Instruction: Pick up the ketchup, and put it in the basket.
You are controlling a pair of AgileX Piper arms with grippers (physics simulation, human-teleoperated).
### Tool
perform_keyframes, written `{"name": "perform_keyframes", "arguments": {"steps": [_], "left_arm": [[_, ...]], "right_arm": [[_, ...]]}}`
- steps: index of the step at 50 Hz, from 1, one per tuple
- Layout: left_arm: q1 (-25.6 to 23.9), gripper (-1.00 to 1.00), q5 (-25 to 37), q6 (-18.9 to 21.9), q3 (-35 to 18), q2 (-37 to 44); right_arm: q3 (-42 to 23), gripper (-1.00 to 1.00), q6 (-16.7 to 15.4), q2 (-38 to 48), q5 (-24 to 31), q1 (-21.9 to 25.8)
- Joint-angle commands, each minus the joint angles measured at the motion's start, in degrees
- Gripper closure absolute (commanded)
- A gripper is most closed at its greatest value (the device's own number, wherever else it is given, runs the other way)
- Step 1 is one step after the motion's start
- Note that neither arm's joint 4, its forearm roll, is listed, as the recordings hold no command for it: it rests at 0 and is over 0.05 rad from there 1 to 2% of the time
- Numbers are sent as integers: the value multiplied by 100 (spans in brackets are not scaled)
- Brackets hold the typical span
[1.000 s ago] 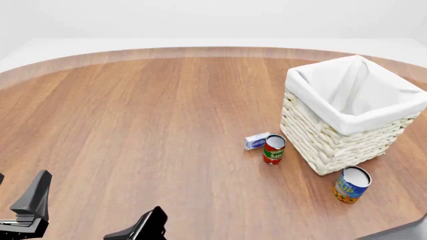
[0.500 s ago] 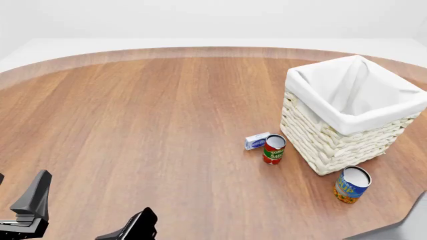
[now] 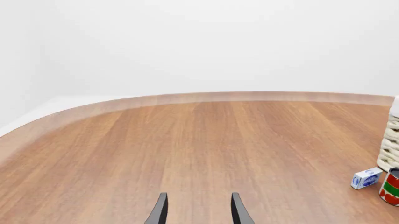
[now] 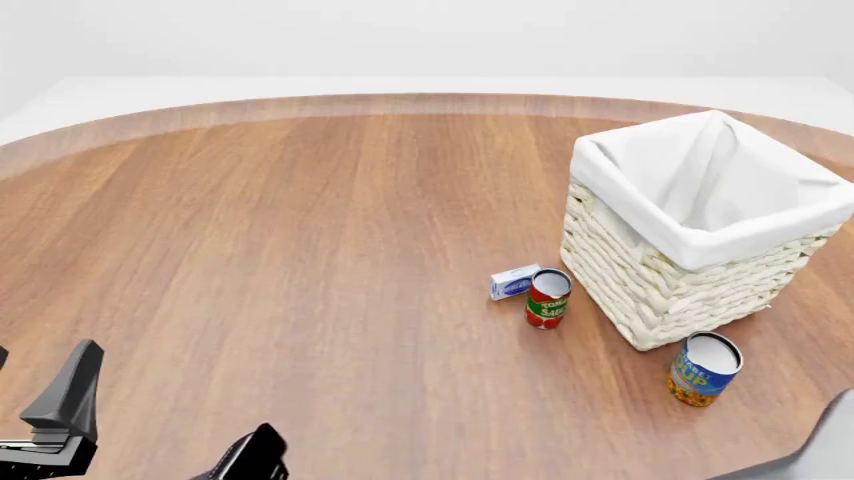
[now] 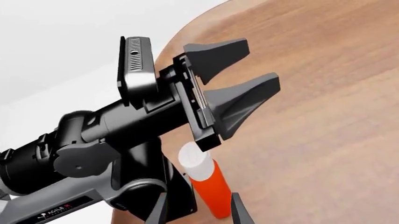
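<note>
The ketchup (image 5: 206, 184), a red-orange bottle with a white cap, shows only in the right wrist view, close beside my left arm's base (image 5: 93, 154). It lies below the front view's frame. My right gripper (image 5: 198, 215) is open, with a fingertip on each side of the bottle's lower part and not closed on it. One of its black fingers (image 4: 254, 462) shows at the front view's bottom edge. My left gripper (image 4: 47, 365) (image 3: 197, 212) (image 5: 240, 72) is open and empty at the near left. The cream wicker basket (image 4: 641, 280) stands far right, and its edge shows in the left wrist view (image 3: 393, 140).
A short red can with a green band (image 4: 547, 298) (image 3: 391, 186) and a small blue-and-white box (image 4: 513, 282) (image 3: 366, 178) sit by the basket's near left corner. A blue-and-orange can (image 4: 702, 368) stands in front of the basket. My right arm's grey link (image 4: 821, 450) crosses the bottom right corner.
The black finger at the front view's bottom edge has slid down and to the left. The grey link at the bottom right has shifted. The left gripper, cans and basket have not moved.
</note>
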Motion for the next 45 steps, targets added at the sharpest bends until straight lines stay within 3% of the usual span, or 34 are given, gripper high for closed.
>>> {"name": "perform_keyframes", "arguments": {"steps": [1,45], "left_arm": [[0,-100,0,0,0,0],[0,-100,0,0,0,0]], "right_arm": [[-174,-100,-15,-1,128,33],[-918,-100,-6,582,485,63]]}}
